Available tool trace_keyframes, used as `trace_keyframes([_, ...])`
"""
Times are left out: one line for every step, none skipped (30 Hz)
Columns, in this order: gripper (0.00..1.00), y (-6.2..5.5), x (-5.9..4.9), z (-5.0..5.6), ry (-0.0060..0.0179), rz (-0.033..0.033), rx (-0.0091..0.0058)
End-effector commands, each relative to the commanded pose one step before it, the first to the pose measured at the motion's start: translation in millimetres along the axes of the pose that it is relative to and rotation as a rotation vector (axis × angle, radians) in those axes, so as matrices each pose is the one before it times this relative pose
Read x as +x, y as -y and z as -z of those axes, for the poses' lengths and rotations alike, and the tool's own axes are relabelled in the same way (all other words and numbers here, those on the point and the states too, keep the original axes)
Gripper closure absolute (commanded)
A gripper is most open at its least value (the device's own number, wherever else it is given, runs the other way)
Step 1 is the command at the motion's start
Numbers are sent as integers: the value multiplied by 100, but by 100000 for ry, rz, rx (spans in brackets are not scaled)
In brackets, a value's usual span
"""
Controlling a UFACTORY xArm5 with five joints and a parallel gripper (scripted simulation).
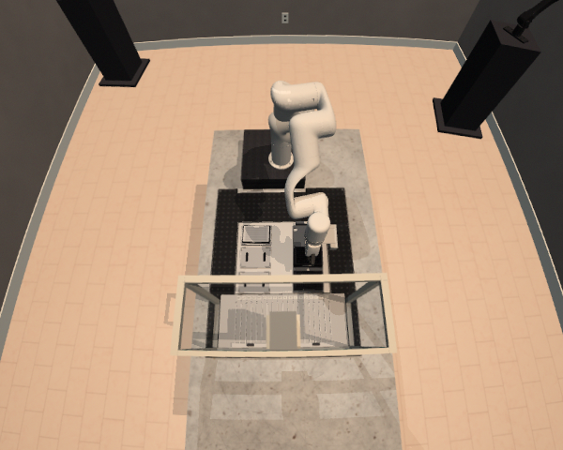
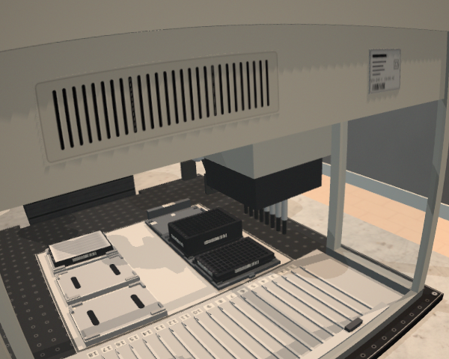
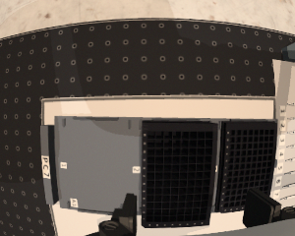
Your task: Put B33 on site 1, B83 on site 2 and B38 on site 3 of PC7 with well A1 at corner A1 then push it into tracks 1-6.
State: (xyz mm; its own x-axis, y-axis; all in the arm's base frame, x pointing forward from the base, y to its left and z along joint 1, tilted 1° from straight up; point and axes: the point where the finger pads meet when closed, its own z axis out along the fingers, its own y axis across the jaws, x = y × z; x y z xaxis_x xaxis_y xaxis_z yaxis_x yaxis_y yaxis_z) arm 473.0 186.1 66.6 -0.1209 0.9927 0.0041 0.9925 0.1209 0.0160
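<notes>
The carrier PC7 (image 2: 163, 223) (image 3: 98, 162) lies on the apron, its far end just short of the track numbers. Its site 1, beside the handle (image 3: 48, 164), is bare. The black deep-well block B83 (image 2: 207, 224) (image 3: 178, 172) stands on site 2 and looks level. The black 96-well plate B38 (image 2: 236, 255) (image 3: 248, 157) lies on site 3. B33 (image 1: 255, 233) (image 2: 79, 246) lies on nest S1. My gripper (image 3: 194, 210) (image 1: 312, 259) is open and empty, above the carrier's B83 and B38. In the exterior view the instrument's head hides most of it.
Nests S2 (image 1: 255, 257) (image 2: 95, 274) and S3 (image 2: 114, 307) are bare. The rails (image 2: 290, 309) (image 1: 320, 314) stand beyond the apron, inside the instrument's frame (image 1: 281, 278). The pipetting head (image 2: 263, 185) with its tips hangs above the deck.
</notes>
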Motion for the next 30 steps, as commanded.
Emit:
trace_keyframes([0, -126, 24, 611, -1462, 0, -13])
trace_keyframes([0, 0, 0, 167, 0, 0, 0])
trace_keyframes([0, 0, 0, 167, 0, 0, 0])
trace_keyframes([0, 0, 0, 167, 0, 0, 0])
trace_keyframes([0, 0, 0, 167, 0, 0, 0])
trace_keyframes([0, 0, 0, 167, 0, 0, 0])
trace_keyframes([0, 0, 0, 167, 0, 0, 0])
trace_keyframes([0, 0, 0, 0, 0, 0, 0])
trace_keyframes([0, 0, 0, 0, 0, 0, 0])
trace_keyframes([0, 0, 0, 167, 0, 0, 0])
trace_keyframes([0, 0, 0, 167, 0, 0, 0])
trace_keyframes([0, 0, 0, 167, 0, 0, 0])
trace_keyframes([0, 0, 0, 167, 0, 0, 0])
trace_keyframes([0, 0, 0, 167, 0, 0, 0])
trace_keyframes([0, 0, 0, 167, 0, 0, 0])
trace_keyframes([0, 0, 0, 167, 0, 0, 0])
trace_keyframes([0, 0, 0, 167, 0, 0, 0])
trace_keyframes([0, 0, 0, 167, 0, 0, 0])
trace_keyframes([0, 0, 0, 123, 0, 0, 0])
trace_keyframes([0, 0, 0, 0, 0, 0, 0])
trace_keyframes([0, 0, 0, 0, 0, 0, 0])
trace_keyframes([0, 0, 0, 0, 0, 0, 0])
trace_keyframes([0, 0, 0, 0, 0, 0, 0])
trace_keyframes([0, 0, 0, 0, 0, 0, 0])
trace_keyframes([0, 0, 0, 0, 0, 0, 0])
trace_keyframes([0, 0, 0, 0, 0, 0, 0])
trace_keyframes([0, 0, 0, 0, 0, 0, 0])
trace_keyframes([0, 0, 0, 0, 0, 0, 0])
trace_keyframes([0, 0, 0, 0, 0, 0, 0])
trace_keyframes([0, 0, 0, 0, 0, 0, 0])
